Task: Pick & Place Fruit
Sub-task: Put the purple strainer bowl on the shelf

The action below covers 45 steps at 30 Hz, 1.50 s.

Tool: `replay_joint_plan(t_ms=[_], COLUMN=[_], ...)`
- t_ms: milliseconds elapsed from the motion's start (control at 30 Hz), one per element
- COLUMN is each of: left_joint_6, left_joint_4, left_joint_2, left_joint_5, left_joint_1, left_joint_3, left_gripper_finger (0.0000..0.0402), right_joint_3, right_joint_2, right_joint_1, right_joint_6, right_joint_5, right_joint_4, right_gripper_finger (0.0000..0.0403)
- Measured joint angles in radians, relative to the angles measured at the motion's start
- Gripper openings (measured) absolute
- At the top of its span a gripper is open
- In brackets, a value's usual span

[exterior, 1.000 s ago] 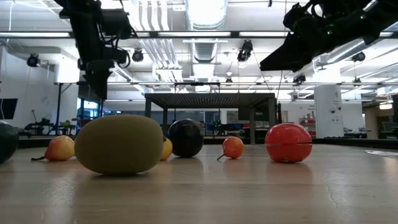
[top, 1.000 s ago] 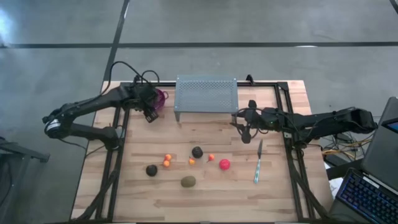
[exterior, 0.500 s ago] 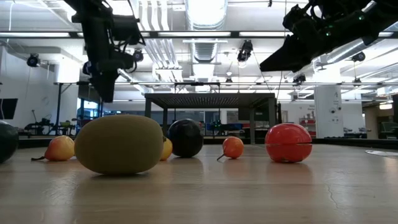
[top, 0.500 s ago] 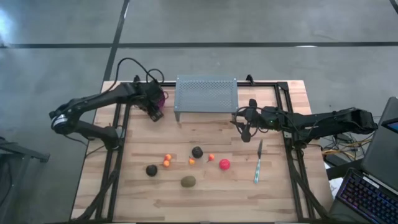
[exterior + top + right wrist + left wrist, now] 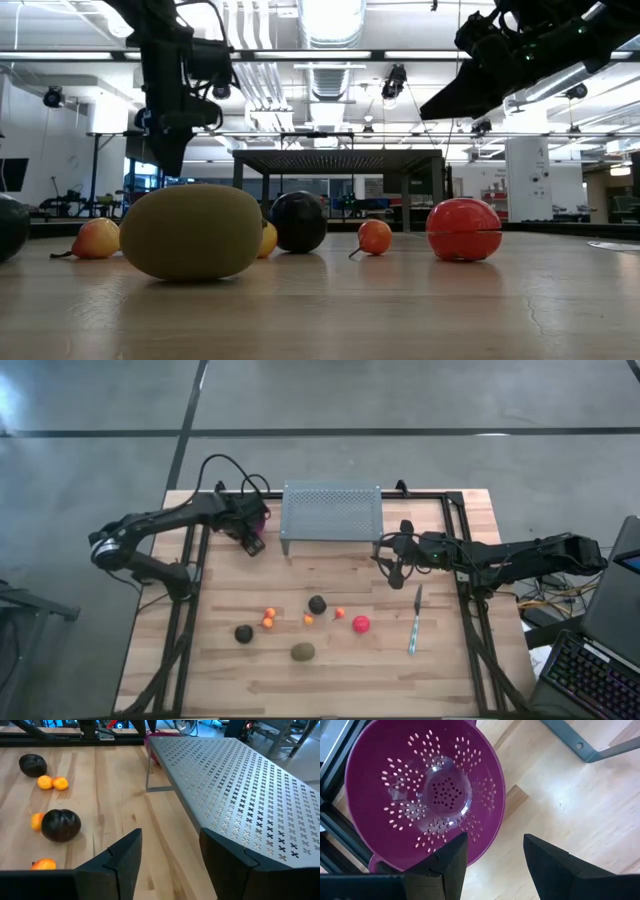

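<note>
The fruit lies loose on the wooden table: a dark ball (image 5: 317, 604), a second dark ball (image 5: 244, 633), an olive-green oval (image 5: 303, 651), a red ball (image 5: 361, 624) and several small orange pieces (image 5: 268, 618). My left gripper (image 5: 252, 544) hangs open, pointing down, over the near right rim of the empty purple colander (image 5: 425, 795) at the far left. My right gripper (image 5: 392, 562) hovers open near the grey perforated shelf's right leg, with nothing between its fingers (image 5: 125, 860). It points left across the table.
A grey perforated metal shelf (image 5: 332, 512) stands at the table's far middle, between the two grippers. A slim teal stick (image 5: 414, 622) lies right of the red ball. Black frame rails run along the table's left and right edges.
My left gripper has shifted a little toward the table's right, by the colander, and sunk slightly, with a small roll of the wrist. The fruit and my right arm have kept still.
</note>
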Motion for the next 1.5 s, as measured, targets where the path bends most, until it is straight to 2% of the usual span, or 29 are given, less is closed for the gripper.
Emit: replay_joint_plan(t_ms=[600,1000,1500], left_joint_6=[0.027,0.042,0.136], left_joint_4=[0.071,0.104,0.113], left_joint_2=[0.030,0.029,0.029], left_joint_5=[-0.048,-0.038,-0.055], left_joint_1=[0.000,-0.002,-0.002], left_joint_3=[-0.065,-0.130,-0.131], left_gripper_finger=[0.0189,0.0122,0.0024], right_joint_3=[0.000,0.000,0.000], right_joint_2=[0.000,0.000,0.000], right_joint_1=[0.000,0.000,0.000], right_joint_6=[0.037,0.033,0.015], right_joint_5=[0.000,0.000,0.000], right_joint_4=[0.001,0.003,0.003], right_gripper_finger=[0.0157,0.0125,0.0094])
